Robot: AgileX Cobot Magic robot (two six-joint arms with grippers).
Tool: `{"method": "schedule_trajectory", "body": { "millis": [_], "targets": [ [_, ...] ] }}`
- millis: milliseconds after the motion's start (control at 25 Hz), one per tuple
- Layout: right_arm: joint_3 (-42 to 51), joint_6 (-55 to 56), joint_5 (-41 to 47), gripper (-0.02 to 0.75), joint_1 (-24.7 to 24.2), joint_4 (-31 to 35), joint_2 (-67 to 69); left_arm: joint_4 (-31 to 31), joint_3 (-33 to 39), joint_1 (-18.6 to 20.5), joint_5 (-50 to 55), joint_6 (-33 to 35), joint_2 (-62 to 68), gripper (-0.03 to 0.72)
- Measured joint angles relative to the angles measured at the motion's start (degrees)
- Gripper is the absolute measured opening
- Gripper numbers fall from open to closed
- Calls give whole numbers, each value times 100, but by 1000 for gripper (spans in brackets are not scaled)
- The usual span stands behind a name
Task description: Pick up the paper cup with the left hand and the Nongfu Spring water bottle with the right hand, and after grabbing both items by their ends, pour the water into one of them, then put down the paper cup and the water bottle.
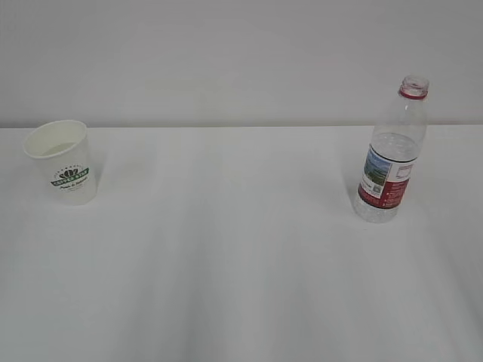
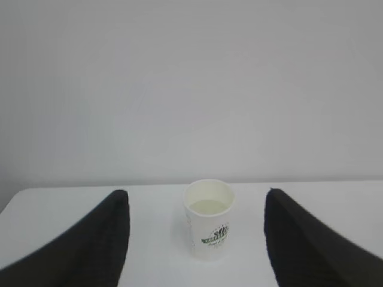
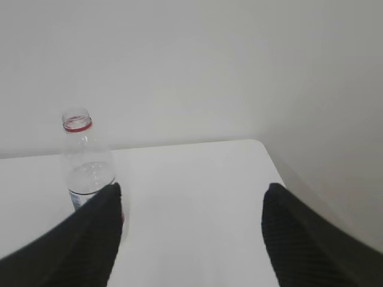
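Exterior view, white table, pale wall; paper cup, bottle upright; both grippers released, empty.

Neither arm shows in the exterior view. Left gripper: seen from its wrist camera only, two black fingers at the lower corners, jaws spread wide, nothing between them gripped. Right gripper: same pose in its wrist camera, black fingers wide apart, jaws empty, nothing touching either inner face.
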Motion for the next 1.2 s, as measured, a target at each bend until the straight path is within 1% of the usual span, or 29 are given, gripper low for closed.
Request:
{"method": "schedule_trajectory", "body": {
  "millis": [160,440,600,680,840,960,1040,1200],
  "targets": [
    [-302,0,858,548,0,-46,-235,0,-538,0,957,40,-25,505],
    [-1011,-169,2638,548,0,-48,-412,0,-1355,0,2299,199,-39,501],
    [-1448,-232,3656,548,0,-48,-417,-12,-1654,0,3367,206,-52,499],
    [-1612,-241,4051,548,0,-37,-426,-36,-1693,0,3762,206,-58,499],
    [-1736,-255,4346,548,0,178,-426,-227,-1696,0,4442,219,-58,499],
    [-1736,-255,4369,548,0,579,-453,-406,-1696,0,4782,219,-58,498],
    [-1736,-267,4369,548,0,754,-531,-420,-1696,0,4929,219,-58,498],
    [-1736,-401,4388,548,0,780,-851,-428,-1672,0,5061,219,-58,498]
  ]
}}
